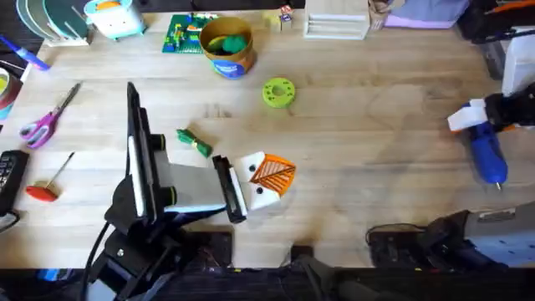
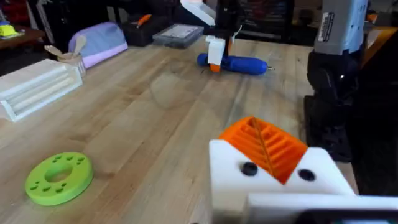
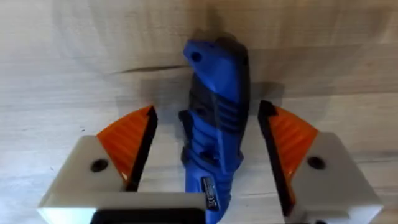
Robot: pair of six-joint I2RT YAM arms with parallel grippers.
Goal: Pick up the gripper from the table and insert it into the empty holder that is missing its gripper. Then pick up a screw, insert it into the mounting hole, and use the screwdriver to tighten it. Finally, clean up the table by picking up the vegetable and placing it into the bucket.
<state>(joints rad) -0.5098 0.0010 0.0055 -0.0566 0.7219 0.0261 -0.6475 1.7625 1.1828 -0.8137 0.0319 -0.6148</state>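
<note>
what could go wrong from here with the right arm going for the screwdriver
The right gripper is open, its orange pads either side of the blue screwdriver with gaps on both sides; the screwdriver lies slightly skewed between them, so closing may twist or roll it on the table. It also lies near the table's right edge in the overhead view, so a nudge might push it off. Its thin tip could snag on lifting.

Bucket [image 1: 229, 48] is set near table [image 1: 376, 125] far edge; vegetable [image 1: 194, 142] lies left of gripper [image 1: 269, 177]; screwdriver [image 1: 486, 152] is placed by right edge.
</note>
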